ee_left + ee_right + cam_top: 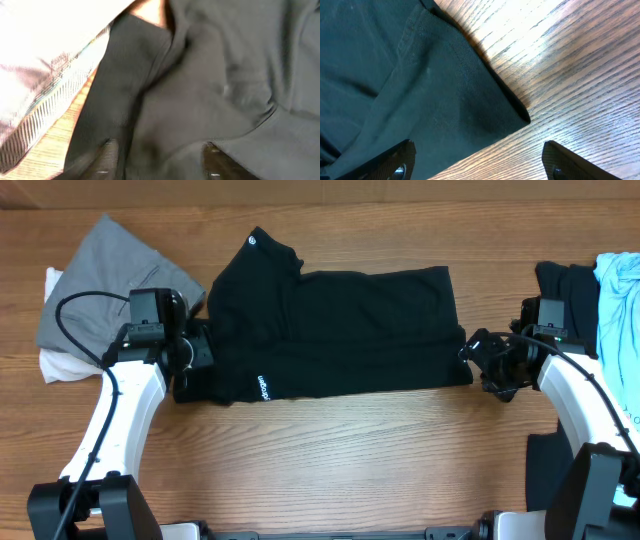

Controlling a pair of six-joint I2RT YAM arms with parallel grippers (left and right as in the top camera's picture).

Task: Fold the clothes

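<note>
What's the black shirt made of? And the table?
The black shirt looks like soft, matte cloth, maybe cotton: it creases and lies limp. The table looks like wood or wood-look laminate: brown grain lines, slight sheen.

Black short-sleeved fabric T-shirt (340,330), centre: mostly plain black. Small white round logo (252,238) at far left tip; small white lettering (263,387) near left hem.
Crumpled grey fabric garment (115,275), far left: plain mid grey. White cloth (55,365) under it: plain white.
Light-blue fabric garment (620,295), far right: pale blue. Black garment (568,290) beside it: plain.
Wooden table (350,460): warm brown, streaked grain.
Left robot arm (125,405), right robot arm (580,395): white shells, black joints.
</note>
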